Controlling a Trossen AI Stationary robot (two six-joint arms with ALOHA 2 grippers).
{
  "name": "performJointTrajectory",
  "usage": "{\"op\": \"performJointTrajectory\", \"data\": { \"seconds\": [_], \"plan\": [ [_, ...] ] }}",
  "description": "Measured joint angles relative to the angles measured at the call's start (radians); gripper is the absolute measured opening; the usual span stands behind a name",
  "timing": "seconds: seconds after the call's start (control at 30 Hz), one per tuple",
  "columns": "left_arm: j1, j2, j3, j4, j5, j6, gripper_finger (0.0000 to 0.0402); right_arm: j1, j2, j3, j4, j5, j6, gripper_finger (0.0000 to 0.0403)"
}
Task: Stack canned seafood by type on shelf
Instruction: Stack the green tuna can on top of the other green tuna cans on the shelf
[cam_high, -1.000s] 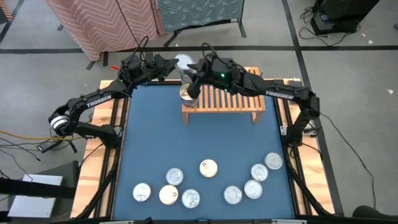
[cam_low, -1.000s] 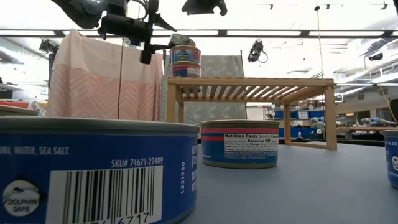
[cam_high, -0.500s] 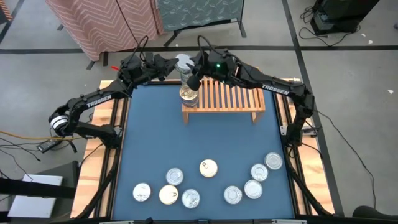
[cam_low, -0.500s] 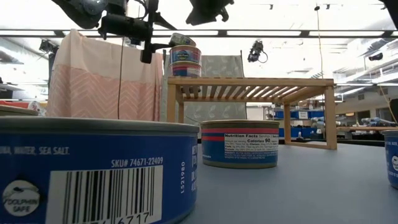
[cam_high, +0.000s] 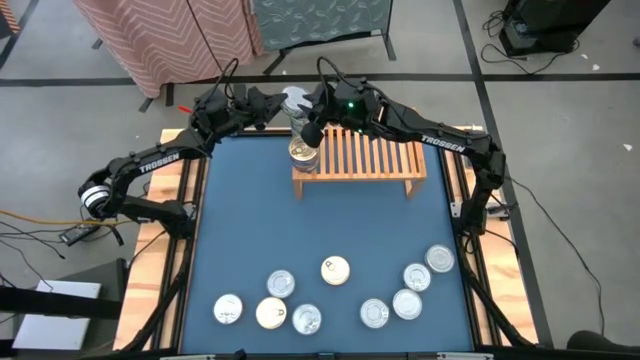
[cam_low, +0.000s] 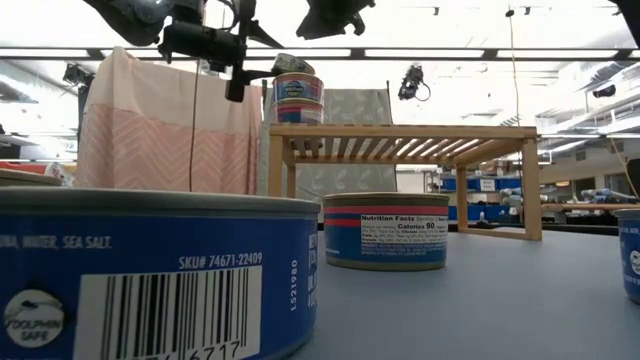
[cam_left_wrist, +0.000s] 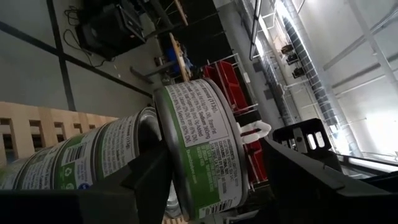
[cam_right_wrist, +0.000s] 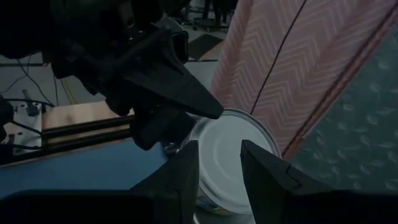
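Where the blue table (cam_high: 320, 230) meets its pale wood border, the 2 dark, jointed arms reach in from either side and converge over the far left corner of the shelf (cam_high: 365, 160); the shelf is a low rack of light wood, its top made of narrow parallel slats, standing on short square legs at the table's far edge; on that corner sits a stack of several flat round tins (cam_low: 298, 98), white and green labels on their curved walls.

The left gripper (cam_left_wrist: 205, 186) has its fingers parted around another tin (cam_left_wrist: 199, 149), white and green printed label on its wall, clamped across its width and tilted on the stack; the right gripper (cam_right_wrist: 219, 168) hovers just above the same spot, its 2 fingers a narrow gap apart and closed on nothing, the tin's pale smooth lid (cam_right_wrist: 227, 149) showing between them.

Across the near half of the table lie 9 loose tins; 7 have shiny silver tops (cam_high: 280, 284) and 2 have cream tops (cam_high: 335, 269); 5 cluster at the near left and 4 curve along the near right; in the low view, one of them (cam_low: 385, 230) stands in front of the shelf, with a red and blue band and a nutrition panel.
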Motion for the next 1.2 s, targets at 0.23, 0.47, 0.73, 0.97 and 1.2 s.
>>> {"op": "performJointTrajectory", "data": {
  "seconds": [0.23,0.47,0.73,0.97,1.2],
  "plan": [
    [-0.013,0.018,0.007,-0.005,-0.01,0.003,0.0248,0.0,0.0,0.0,0.0,-0.031,0.0,0.0123],
    [-0.034,0.071,0.103,-0.027,0.079,0.053,0.0248,-0.002,0.0,0.0,-0.007,-0.032,0.0,0.0123],
    [0.012,0.037,0.131,-0.142,0.083,0.133,0.0237,-0.008,0.0,0.0,-0.054,-0.027,-0.003,0.0123],
    [0.015,0.039,0.13,-0.148,0.089,0.155,0.023,-0.027,0.0,0.0,-0.053,-0.026,-0.003,0.0123],
    [0.017,0.04,0.13,-0.152,0.124,0.175,0.0229,-0.042,0.0,-0.029,-0.03,-0.028,0.0,0.0123]
  ]
}}
